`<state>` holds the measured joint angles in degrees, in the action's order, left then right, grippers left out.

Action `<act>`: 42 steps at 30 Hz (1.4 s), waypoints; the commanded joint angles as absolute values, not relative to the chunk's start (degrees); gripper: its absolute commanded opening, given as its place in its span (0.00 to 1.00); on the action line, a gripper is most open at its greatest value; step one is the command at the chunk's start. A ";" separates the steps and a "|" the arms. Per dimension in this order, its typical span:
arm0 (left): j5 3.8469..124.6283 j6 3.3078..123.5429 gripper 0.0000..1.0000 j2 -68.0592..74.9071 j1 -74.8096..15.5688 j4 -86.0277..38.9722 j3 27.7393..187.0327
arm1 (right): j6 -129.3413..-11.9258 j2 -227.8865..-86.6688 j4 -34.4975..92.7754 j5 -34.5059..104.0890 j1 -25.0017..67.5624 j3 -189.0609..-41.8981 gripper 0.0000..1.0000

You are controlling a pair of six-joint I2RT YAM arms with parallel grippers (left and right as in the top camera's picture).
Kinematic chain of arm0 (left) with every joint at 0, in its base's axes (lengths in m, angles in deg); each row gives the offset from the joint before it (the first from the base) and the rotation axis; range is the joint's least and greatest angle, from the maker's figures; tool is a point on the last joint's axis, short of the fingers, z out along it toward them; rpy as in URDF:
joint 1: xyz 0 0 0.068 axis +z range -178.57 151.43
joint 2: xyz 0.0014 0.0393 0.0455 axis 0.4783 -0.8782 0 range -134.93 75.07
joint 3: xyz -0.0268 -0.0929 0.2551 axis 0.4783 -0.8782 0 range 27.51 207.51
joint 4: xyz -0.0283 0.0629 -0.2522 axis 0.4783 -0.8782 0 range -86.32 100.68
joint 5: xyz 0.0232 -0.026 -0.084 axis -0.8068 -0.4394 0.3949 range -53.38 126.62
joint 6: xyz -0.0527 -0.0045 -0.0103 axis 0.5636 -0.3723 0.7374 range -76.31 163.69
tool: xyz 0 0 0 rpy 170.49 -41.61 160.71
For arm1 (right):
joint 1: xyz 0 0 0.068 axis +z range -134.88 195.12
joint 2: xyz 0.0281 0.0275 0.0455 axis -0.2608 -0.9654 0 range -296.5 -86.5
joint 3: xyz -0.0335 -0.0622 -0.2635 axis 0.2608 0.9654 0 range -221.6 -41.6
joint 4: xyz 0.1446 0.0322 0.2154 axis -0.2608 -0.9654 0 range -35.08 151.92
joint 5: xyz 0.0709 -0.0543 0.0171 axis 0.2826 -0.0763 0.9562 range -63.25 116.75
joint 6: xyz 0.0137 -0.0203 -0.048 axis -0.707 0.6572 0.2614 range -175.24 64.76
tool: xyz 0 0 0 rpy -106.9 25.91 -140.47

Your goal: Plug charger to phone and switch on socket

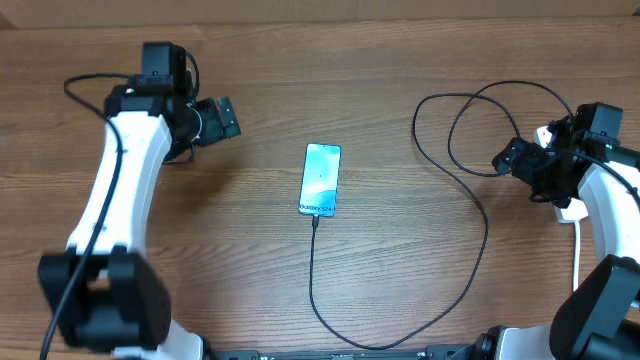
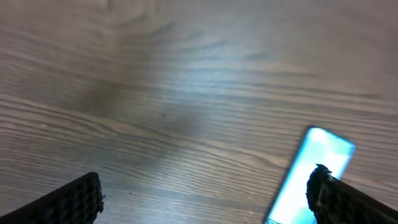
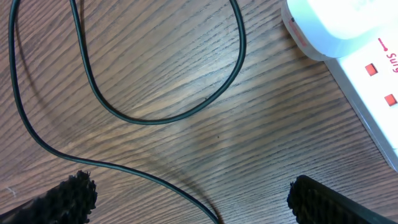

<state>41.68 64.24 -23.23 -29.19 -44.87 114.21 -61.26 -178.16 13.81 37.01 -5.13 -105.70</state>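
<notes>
Switch step, probably
Left hand [image 1: 222, 118] and right hand [image 3: 193, 190] are hanging open; cable [image 1: 470, 270] tip's touching the phone [image 1: 320, 180] on the desk [image 1: 400, 60]. Power strip [image 3: 360, 87] is lying by the right hand, so aim one fingertip [image 3: 314, 196] squarely at a switch [image 3: 371, 68].

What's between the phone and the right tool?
Overhead view: between the phone and the right tool, only loops of the charger lie on the otherwise bare table.
</notes>
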 commanded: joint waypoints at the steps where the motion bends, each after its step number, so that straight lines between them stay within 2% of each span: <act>1: 40.89 62.96 1.00 -14.62 -29.89 -44.81 114.56 | -61.34 -178.18 13.98 37.34 -5.09 -105.28 1.00; 15: 40.87 62.96 1.00 1.64 -29.89 -44.81 113.70 | -61.34 -178.18 13.98 37.34 -5.09 -105.28 1.00; 31: 39.89 62.96 1.00 18.80 -30.53 -44.59 81.55 | -61.34 -178.18 13.98 37.34 -5.09 -105.28 1.00; 42: 39.39 63.15 1.00 26.41 -30.53 -42.86 69.79 | -61.34 -178.18 13.98 37.34 -5.09 -105.28 1.00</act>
